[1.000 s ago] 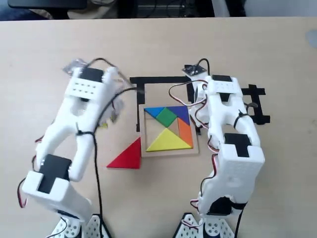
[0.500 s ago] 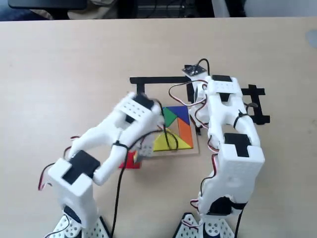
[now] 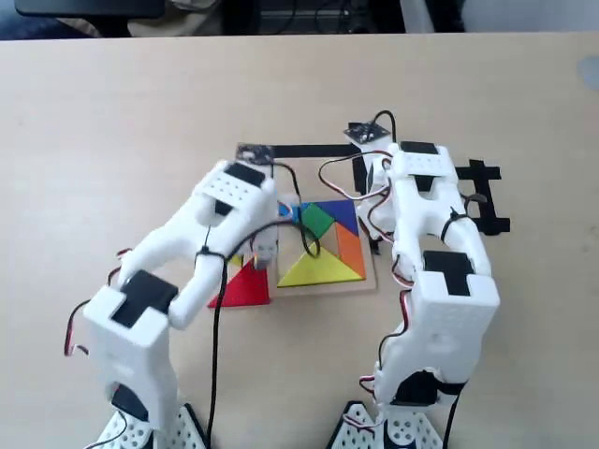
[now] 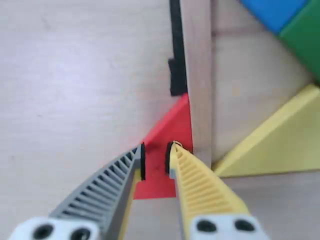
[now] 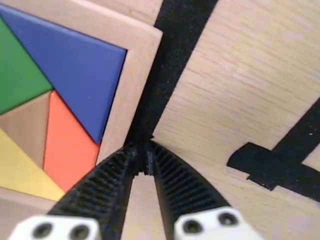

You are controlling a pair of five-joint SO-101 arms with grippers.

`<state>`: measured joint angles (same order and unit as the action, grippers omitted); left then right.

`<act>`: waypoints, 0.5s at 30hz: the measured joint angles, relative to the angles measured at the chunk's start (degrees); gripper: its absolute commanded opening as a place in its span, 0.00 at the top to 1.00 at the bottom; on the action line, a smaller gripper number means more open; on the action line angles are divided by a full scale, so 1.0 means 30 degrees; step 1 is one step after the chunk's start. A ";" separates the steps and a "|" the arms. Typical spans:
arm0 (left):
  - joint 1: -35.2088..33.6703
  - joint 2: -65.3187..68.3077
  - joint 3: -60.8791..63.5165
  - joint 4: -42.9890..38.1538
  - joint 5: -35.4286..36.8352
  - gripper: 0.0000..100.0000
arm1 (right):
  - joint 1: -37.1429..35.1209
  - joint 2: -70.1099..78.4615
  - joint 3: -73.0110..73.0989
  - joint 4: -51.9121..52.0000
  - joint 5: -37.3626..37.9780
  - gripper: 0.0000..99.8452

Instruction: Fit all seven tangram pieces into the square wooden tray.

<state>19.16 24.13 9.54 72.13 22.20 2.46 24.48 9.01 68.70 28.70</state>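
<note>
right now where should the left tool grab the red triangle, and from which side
Probably from above, on the open table side. The red triangle lies flat with one edge against the wall of the tray, so pinch its outer corner across the slanted edge.

A pale wood-grain worktop [image 3: 112, 112] carries a square wooden tray [image 3: 328, 286] near its middle, a red triangle [image 3: 245, 288] lying flat against the tray's outer rim, and strips of black tape [image 3: 318, 150] stuck down beyond the tray.
</note>
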 measured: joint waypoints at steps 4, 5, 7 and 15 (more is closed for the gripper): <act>-0.1143 0.0938 -0.0850 -0.0088 0.0000 0.89 | 0.0000 0.0000 0.0000 0.0000 0.0000 0.99; -0.1260 0.1143 -0.0967 0.0088 -0.0205 0.89 | 0.0000 0.0000 0.0029 0.0000 0.0000 0.99; -0.1201 0.1201 -0.1348 0.0586 -0.0527 0.89 | 0.0000 0.0000 0.0029 0.0000 0.0000 0.99; -0.1670 -0.1553 -0.4601 0.5568 -0.0967 0.89 | 0.0000 0.0000 0.0029 0.0000 0.0000 0.99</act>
<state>14.15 19.47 -4.26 88.84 19.30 2.46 24.48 9.10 68.70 28.70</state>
